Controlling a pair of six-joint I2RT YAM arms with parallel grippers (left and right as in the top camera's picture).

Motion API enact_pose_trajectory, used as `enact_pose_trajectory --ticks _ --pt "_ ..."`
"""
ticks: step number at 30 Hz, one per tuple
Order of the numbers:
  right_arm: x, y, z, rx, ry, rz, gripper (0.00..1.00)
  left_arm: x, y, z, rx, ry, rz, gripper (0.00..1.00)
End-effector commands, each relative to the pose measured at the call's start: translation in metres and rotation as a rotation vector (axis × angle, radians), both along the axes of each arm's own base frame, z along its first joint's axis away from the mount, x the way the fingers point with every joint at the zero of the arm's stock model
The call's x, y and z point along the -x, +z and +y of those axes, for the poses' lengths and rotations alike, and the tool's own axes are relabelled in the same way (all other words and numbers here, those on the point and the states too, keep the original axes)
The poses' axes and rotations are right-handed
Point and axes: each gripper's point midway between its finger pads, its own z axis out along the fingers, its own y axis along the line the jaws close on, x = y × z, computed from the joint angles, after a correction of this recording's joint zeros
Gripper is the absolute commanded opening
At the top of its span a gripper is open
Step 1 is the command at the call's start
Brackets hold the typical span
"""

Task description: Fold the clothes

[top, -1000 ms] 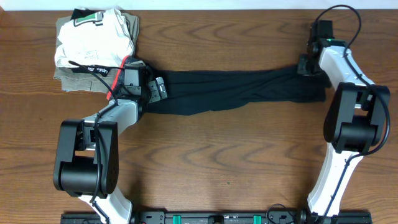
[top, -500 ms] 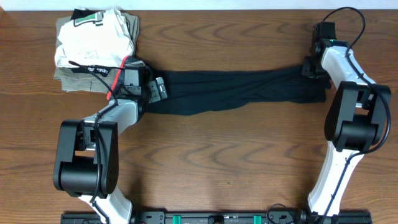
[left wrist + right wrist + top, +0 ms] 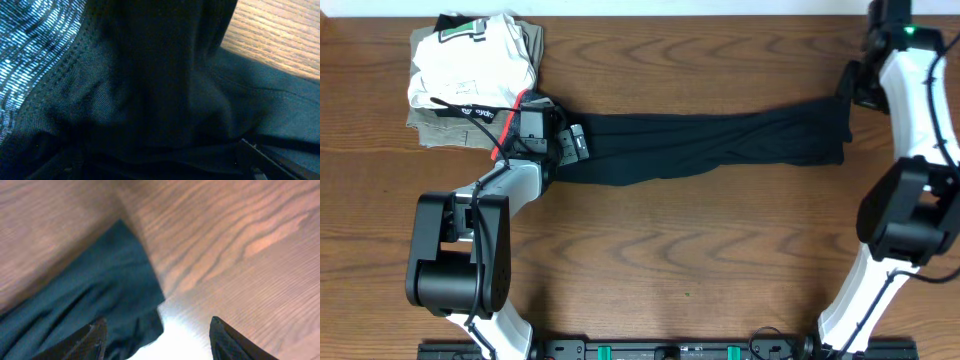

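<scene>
Two-legged soft black pants [image 3: 710, 145]: long axis left-right across wooden table [image 3: 670, 250].
Left gripper [image 3: 575, 142]: at red-lined waistband [image 3: 507, 128], grip unreadable.
Right gripper [image 3: 159, 339]: wide, empty, nearest the cuffs [image 3: 140, 295].

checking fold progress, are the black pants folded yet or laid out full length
Folded lengthwise, still at full length: the pants lie as one long band across the table, leg ends flat by the open right gripper.

Left: folded stack [image 3: 470, 80] blocks; open table [image 3: 700, 250] below pants [image 3: 720, 145].
</scene>
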Motion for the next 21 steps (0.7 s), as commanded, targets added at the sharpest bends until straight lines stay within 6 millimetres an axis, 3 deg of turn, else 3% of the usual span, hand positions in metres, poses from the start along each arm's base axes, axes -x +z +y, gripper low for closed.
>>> enact_pose_trajectory --ticks 1,7,16,21 --pt "0.01 -0.013 0.014 -0.172 -0.03 0.014 0.63 0.003 -0.007 0.014 -0.037 0.03 0.024 0.98" --pt "0.032 -0.04 0.021 -0.304 -0.06 0.081 0.58 0.003 -0.007 0.014 -0.037 0.03 0.024 0.98" --pt "0.04 -0.065 0.015 -0.289 -0.12 0.096 0.56 0.005 -0.008 0.014 -0.037 0.03 0.032 0.98" --pt "0.042 -0.082 0.009 -0.29 -0.183 0.077 0.49 0.005 -0.008 0.014 -0.037 0.03 0.035 0.99"
